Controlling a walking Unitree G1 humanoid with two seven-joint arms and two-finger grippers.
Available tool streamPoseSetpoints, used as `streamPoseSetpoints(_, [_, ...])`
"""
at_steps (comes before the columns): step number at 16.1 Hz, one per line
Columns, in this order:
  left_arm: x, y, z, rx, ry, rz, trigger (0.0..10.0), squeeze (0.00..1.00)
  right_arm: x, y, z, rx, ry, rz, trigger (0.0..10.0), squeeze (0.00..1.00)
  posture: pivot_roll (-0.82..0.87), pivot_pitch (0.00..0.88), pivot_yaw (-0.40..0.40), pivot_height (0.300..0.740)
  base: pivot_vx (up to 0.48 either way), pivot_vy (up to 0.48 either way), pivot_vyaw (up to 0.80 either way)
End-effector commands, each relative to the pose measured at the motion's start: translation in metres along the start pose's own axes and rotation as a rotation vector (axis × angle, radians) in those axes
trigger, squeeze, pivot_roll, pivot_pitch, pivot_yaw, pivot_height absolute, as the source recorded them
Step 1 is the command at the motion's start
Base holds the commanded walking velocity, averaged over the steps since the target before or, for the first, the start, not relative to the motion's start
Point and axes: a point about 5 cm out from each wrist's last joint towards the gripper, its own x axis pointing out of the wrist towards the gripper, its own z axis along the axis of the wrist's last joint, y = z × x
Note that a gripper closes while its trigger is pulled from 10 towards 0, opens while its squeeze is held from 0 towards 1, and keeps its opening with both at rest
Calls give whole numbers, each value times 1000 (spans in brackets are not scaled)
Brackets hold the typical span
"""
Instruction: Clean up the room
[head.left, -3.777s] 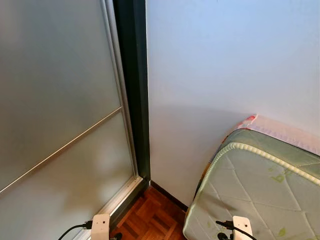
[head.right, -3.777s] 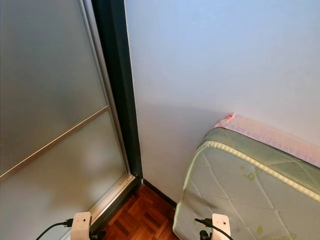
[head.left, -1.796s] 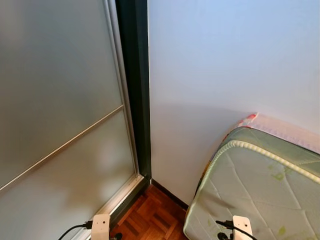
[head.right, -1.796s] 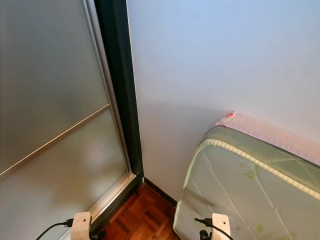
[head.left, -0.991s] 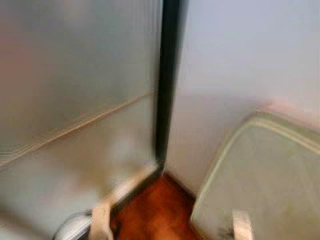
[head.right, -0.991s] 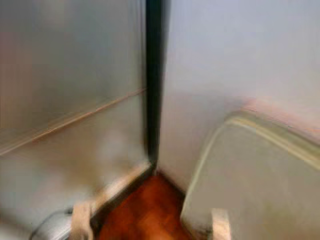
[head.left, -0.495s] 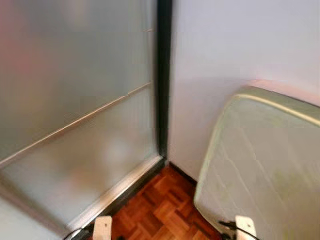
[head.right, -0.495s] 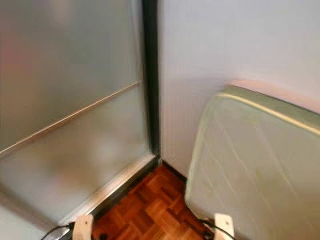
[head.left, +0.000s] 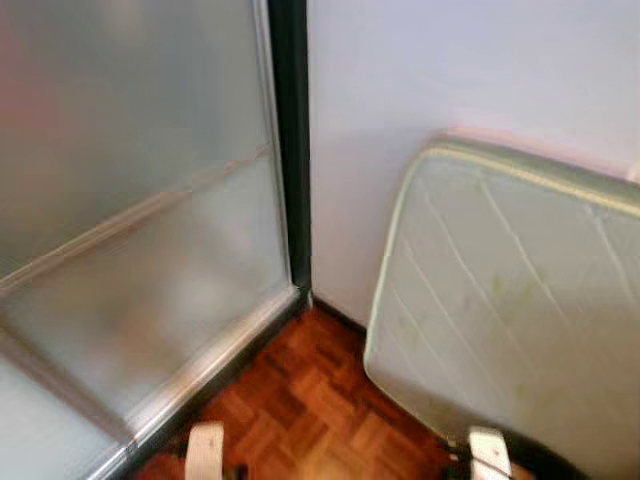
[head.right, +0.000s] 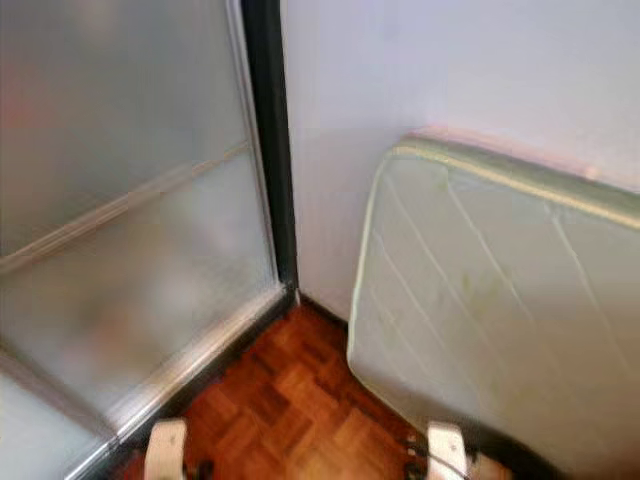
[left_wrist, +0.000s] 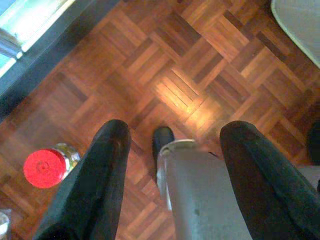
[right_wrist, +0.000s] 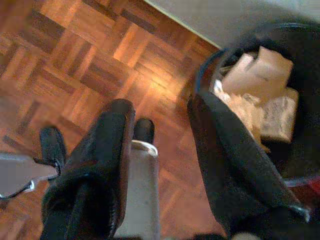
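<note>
Wrist views: both claws agape, empty.

Glass door (head.left: 130, 200) left – mattress (head.left: 510, 300) right, leaning on wall (head.left: 450, 70).

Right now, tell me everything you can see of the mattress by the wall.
The mattress is pale green with diagonal quilted stitching and a raised piped cord along its edge. It looks like padded fabric, with a few faint yellowish marks. It stands tilted, its top edge resting against the white wall, with a pink strip showing along that edge. Its rounded lower corner comes down near the wooden parquet floor, to the right of the dark door frame. The picture is slightly blurred, so finer detail is unclear.
</note>
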Motion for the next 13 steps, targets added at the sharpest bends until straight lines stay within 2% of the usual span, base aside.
streamPoseSetpoints(1, [-26, 38, -60, -53, 73, -13, 10000, 0, -29, -74, -29, 95, 45, 31, 10000, 0, 152, 8, -133, 740, -281, 0, 0])
streamPoseSetpoints(10, [-26, 41, -59, -43, 79, -20, 10000, 0, -28, -70, -28, 127, 22, 47, 10000, 0, 145, 2, -113, 740, -284, 0, 0])
streamPoseSetpoints(13, [-26, 42, -58, -49, 72, -11, 10000, 0, -28, -70, -28, 126, 25, 40, 10000, 0, 143, 3, -113, 740, 0, 0, 0])
